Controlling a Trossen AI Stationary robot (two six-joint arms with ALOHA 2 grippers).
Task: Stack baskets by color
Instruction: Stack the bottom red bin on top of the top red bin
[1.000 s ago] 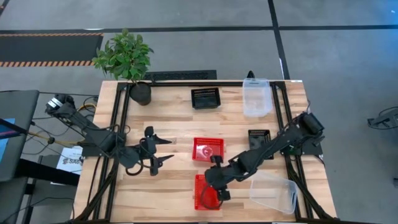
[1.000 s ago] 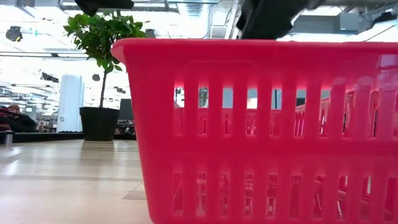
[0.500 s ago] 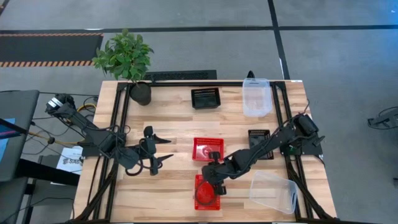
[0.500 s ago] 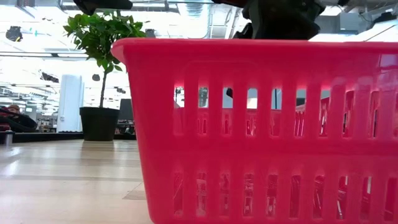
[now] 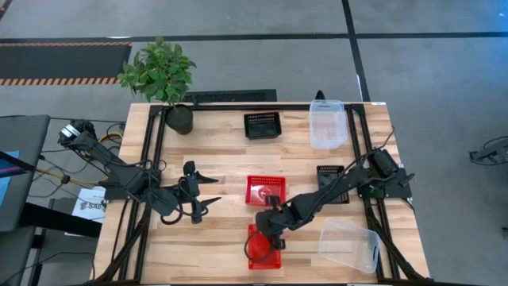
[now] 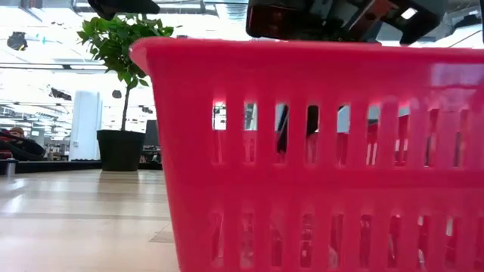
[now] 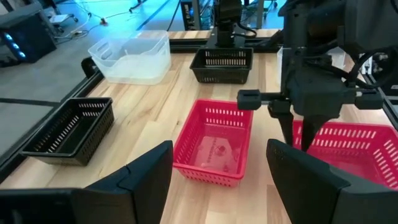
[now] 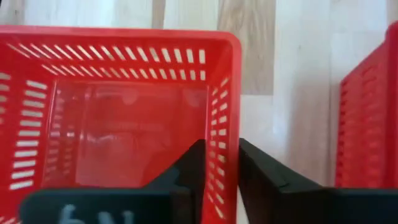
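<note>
Two red baskets are on the table: one near the front edge [image 5: 264, 253], one just behind it [image 5: 264, 191]. My right gripper [image 8: 221, 144] has come down on the near red basket [image 8: 118, 118], its fingers on either side of the far wall. My left gripper [image 5: 216, 191] hovers open over the table's left half with nothing between its fingers [image 7: 219, 149]. Black baskets rest at the far middle [image 5: 263, 125] and right [image 5: 331, 176]. Clear baskets stand at the far right [image 5: 327, 123] and near right [image 5: 349, 245]. My right gripper has the near red basket's far short wall [image 8: 225, 106] between its two fingers, one finger inside [image 8: 194, 165] and one outside [image 8: 264, 177]. The fingers slant down from the far right and lie across the wall. The basket's base is near the table; whether it rests there is unclear.
A potted plant [image 5: 163, 75] in a round black pot [image 5: 179, 119] stands at the far left corner. Black frame rails [image 5: 155, 159] run along the table's sides. Bare wood lies between my left gripper and the red baskets.
My right gripper has sunk and moved slightly toward the table's left edge, onto the near red basket's far wall. In the low view a dark finger now shows inside the basket, and the basket's rim has shifted a little upward.
</note>
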